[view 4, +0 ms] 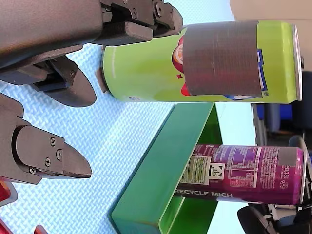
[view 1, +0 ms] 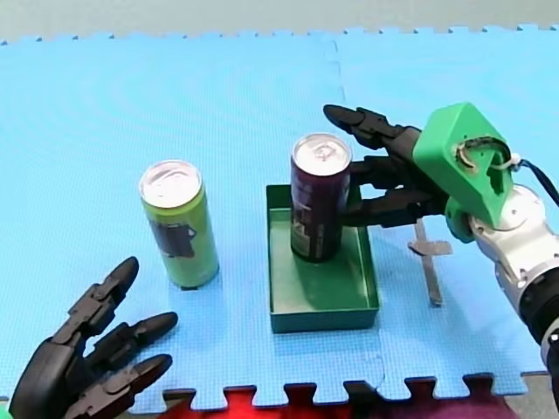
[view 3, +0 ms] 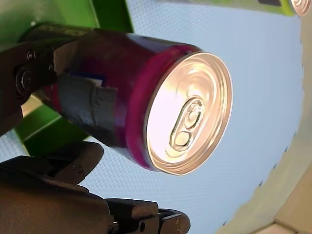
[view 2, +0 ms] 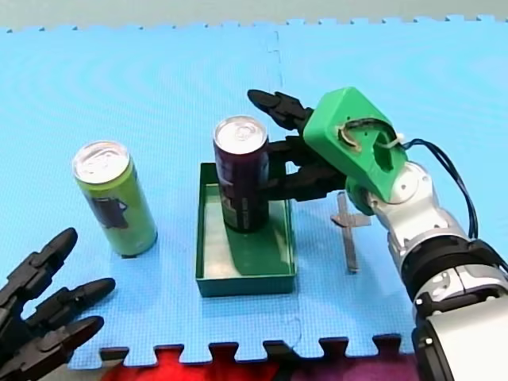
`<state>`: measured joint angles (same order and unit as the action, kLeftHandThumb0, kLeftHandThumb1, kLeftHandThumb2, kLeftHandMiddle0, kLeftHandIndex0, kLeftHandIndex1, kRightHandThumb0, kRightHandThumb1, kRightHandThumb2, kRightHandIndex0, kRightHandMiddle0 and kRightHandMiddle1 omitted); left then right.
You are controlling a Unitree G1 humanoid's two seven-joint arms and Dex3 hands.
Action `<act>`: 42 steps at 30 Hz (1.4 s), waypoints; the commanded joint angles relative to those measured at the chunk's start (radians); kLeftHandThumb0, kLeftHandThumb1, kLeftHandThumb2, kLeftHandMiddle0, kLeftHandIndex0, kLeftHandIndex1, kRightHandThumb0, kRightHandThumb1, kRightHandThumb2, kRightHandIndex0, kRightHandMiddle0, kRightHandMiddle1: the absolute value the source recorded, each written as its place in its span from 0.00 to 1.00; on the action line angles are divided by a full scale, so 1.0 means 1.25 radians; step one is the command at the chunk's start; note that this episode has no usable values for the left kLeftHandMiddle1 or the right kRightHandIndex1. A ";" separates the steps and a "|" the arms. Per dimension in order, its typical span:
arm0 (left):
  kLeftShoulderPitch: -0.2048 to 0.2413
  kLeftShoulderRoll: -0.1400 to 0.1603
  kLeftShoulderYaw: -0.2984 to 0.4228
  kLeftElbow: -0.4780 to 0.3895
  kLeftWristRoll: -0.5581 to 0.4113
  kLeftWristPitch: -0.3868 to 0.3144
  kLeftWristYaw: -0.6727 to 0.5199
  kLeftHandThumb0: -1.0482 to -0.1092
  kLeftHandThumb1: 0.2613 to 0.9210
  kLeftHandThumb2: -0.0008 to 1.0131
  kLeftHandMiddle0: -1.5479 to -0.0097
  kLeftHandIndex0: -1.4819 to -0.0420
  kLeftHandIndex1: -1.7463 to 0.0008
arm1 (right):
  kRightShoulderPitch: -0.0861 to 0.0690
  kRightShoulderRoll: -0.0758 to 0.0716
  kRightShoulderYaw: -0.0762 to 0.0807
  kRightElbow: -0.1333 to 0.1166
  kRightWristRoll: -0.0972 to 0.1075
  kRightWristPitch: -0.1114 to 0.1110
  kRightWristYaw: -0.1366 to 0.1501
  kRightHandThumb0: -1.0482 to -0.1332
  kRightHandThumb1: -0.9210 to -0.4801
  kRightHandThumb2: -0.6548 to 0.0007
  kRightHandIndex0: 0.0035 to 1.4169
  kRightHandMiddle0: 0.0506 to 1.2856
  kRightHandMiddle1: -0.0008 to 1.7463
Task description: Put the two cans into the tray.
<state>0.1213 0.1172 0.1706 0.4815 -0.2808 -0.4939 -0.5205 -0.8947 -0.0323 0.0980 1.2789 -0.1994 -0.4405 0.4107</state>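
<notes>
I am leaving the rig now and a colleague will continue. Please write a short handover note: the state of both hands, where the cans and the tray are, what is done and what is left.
Right hand: open at the purple aluminium can, on the can's right side.
Left hand: open, holding nothing, at the near left corner of the blue foam mat.
Purple can: upright inside the green rectangular tray, toward its far end.
Lime-green aluminium can: upright on the mat, left of the tray and apart from it.
Done: the purple can is in the tray, released.
Left: move the right hand away from it, then put the lime-green can into the tray.
</notes>
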 commanded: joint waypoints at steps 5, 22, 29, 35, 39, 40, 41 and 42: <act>-0.003 0.006 0.005 0.008 -0.005 -0.003 -0.006 0.00 1.00 0.13 0.67 0.88 1.00 | 0.003 -0.033 0.006 0.002 -0.010 -0.001 0.001 0.34 0.38 1.00 0.32 0.04 0.00; -0.033 0.023 0.029 0.066 -0.023 -0.025 -0.045 0.00 1.00 0.12 0.67 0.88 1.00 | 0.015 -0.078 -0.037 0.008 0.027 0.024 0.023 0.43 0.42 1.00 0.34 0.05 0.00; -0.036 0.029 0.034 0.077 -0.021 -0.034 -0.048 0.00 1.00 0.12 0.67 0.88 1.00 | 0.028 -0.092 -0.048 0.007 0.031 0.012 0.019 0.46 0.41 1.00 0.35 0.05 0.00; -0.042 0.032 0.039 0.092 -0.022 -0.039 -0.049 0.00 1.00 0.13 0.67 0.88 1.00 | 0.050 -0.109 -0.061 0.010 0.039 0.000 0.020 0.45 0.38 0.99 0.36 0.05 0.00; -0.045 0.033 0.042 0.100 -0.023 -0.046 -0.048 0.00 1.00 0.13 0.67 0.88 1.00 | 0.074 -0.116 -0.078 0.013 0.055 -0.011 0.025 0.41 0.36 0.99 0.37 0.05 0.00; -0.045 0.034 0.043 0.102 -0.022 -0.048 -0.047 0.00 1.00 0.13 0.67 0.88 1.00 | 0.079 -0.119 -0.084 0.014 0.060 -0.014 0.027 0.40 0.35 0.99 0.37 0.05 0.00; -0.046 0.035 0.044 0.104 -0.022 -0.051 -0.047 0.00 1.00 0.13 0.67 0.88 1.00 | 0.083 -0.122 -0.089 0.013 0.065 -0.017 0.028 0.39 0.35 0.99 0.38 0.05 0.00; -0.047 0.035 0.046 0.108 -0.022 -0.054 -0.047 0.00 1.00 0.13 0.67 0.88 1.00 | 0.086 -0.125 -0.093 0.012 0.068 -0.019 0.027 0.39 0.35 0.99 0.38 0.05 0.00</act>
<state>0.0652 0.1538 0.2207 0.6099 -0.3069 -0.5516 -0.5798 -0.7955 -0.1764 -0.0072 1.2941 -0.1228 -0.4577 0.4447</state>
